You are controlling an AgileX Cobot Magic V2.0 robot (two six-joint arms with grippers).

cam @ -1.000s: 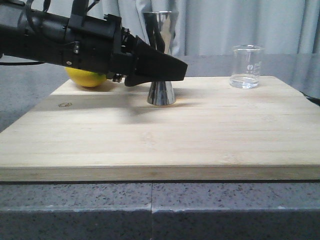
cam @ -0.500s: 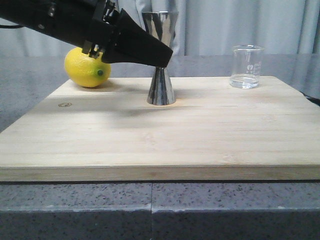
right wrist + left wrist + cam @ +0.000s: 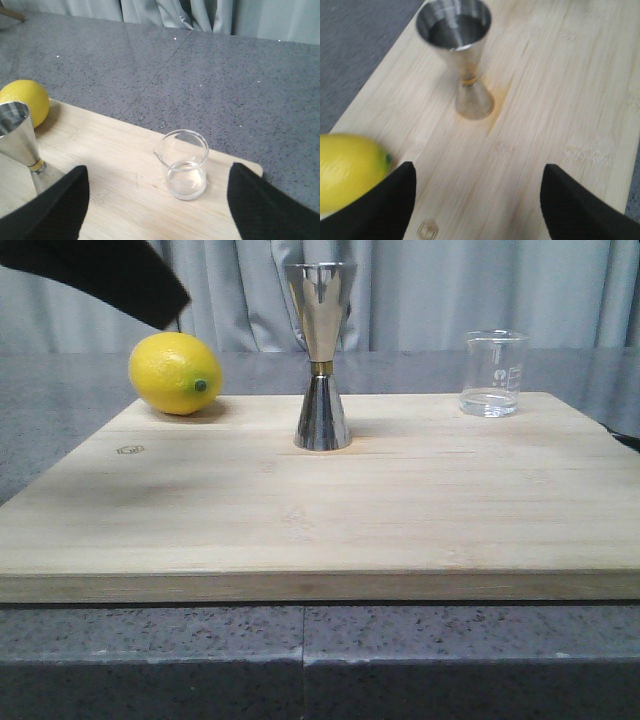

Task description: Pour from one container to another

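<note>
The clear glass beaker (image 3: 493, 373) stands at the far right of the wooden board with a little clear liquid in its bottom. The steel hourglass jigger (image 3: 321, 360) with a gold waist band stands upright mid-board. My left gripper (image 3: 477, 200) is open and empty, high above the board's left part, with the jigger (image 3: 457, 60) ahead of it. In the front view only one of its black fingers (image 3: 140, 280) shows, at the top left. My right gripper (image 3: 157, 200) is open and empty, hovering short of the beaker (image 3: 184, 165).
A yellow lemon (image 3: 174, 373) lies at the far left of the wooden board (image 3: 320, 530), left of the jigger. The board rests on a grey speckled counter (image 3: 300, 660). Grey curtains hang behind.
My left gripper has risen and drawn back to the left, away from the jigger, uncovering the jigger and the lemon. The beaker and jigger have not moved.
</note>
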